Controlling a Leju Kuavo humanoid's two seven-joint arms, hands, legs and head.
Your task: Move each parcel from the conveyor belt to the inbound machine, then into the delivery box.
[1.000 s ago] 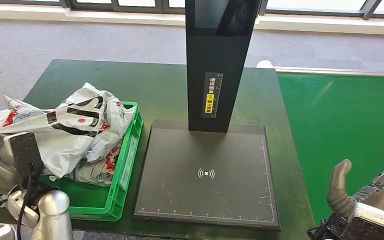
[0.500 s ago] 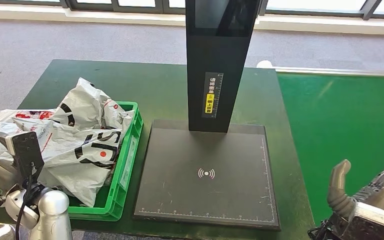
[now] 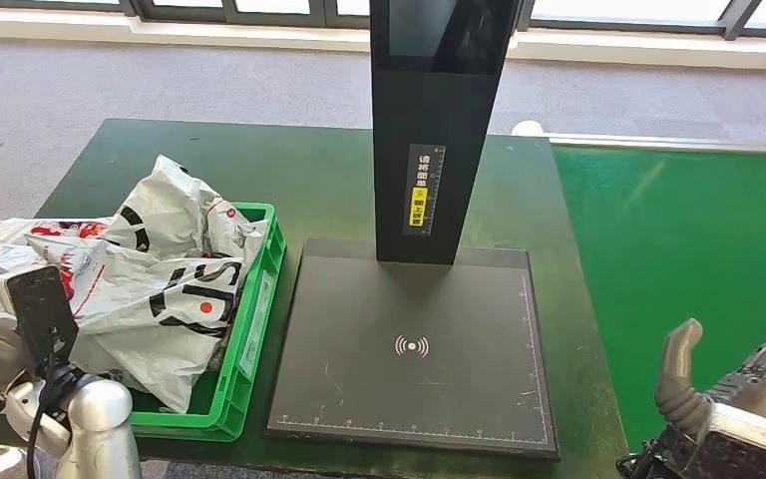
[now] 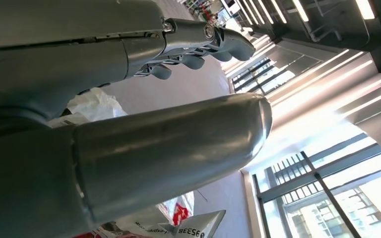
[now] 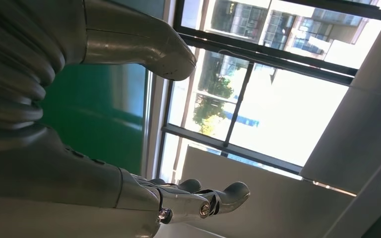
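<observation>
I am looking down at the green crate (image 3: 255, 299) at about nine o'clock of the table, piled with white parcels (image 3: 160, 289) that spill over its near-left rim, while the black scanner plate (image 3: 414, 349) of the inbound machine sits at centre with nothing on it and the green conveyor belt (image 3: 698, 259) lies at three o'clock. My left hand (image 4: 198, 44) is hanging beside the heap with its fingers (image 4: 218, 42) loosely apart and holding nothing. My right hand (image 3: 733, 389) is waiting at five o'clock over the belt's near edge, thumb and fingers spread and empty. I judge the next parcel is still to come, so I am planning to keep the right hand low and open over the belt, meet the bag flat across its middle, and lift it clear before swinging toward nine o'clock onto the plate.
</observation>
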